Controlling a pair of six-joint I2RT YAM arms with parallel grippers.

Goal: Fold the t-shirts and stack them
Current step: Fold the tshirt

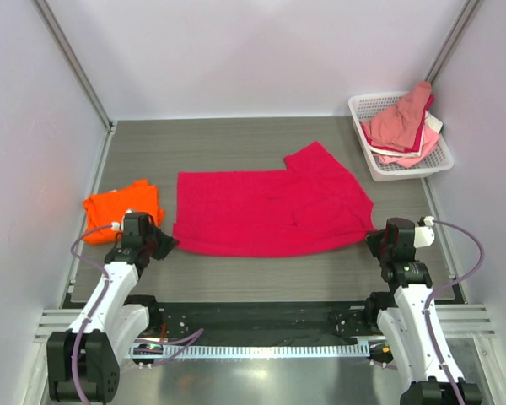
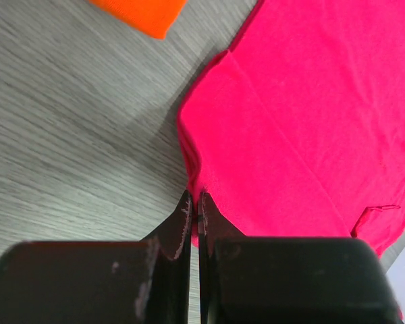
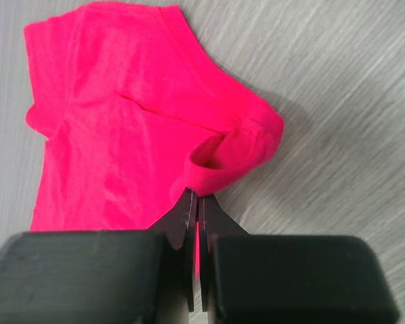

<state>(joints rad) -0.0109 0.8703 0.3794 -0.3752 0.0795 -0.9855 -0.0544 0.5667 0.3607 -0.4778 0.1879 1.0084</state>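
Observation:
The crimson-red t-shirt (image 1: pixel 270 211) lies spread across the middle of the table. My left gripper (image 1: pixel 164 242) is shut on its near left corner, with red cloth pinched between the fingers in the left wrist view (image 2: pixel 194 202). My right gripper (image 1: pixel 374 239) is shut on its near right corner, where the cloth bunches into a small loop (image 3: pixel 219 165). The orange t-shirt (image 1: pixel 121 207) lies folded at the left, beside the left gripper; its edge shows at the top of the left wrist view (image 2: pixel 145 13).
A white lattice basket (image 1: pixel 443 160) at the back right holds several pink and red garments (image 1: pixel 402 126). White walls close in the table on three sides. The arm bases and a metal rail (image 1: pixel 253 348) sit along the near edge.

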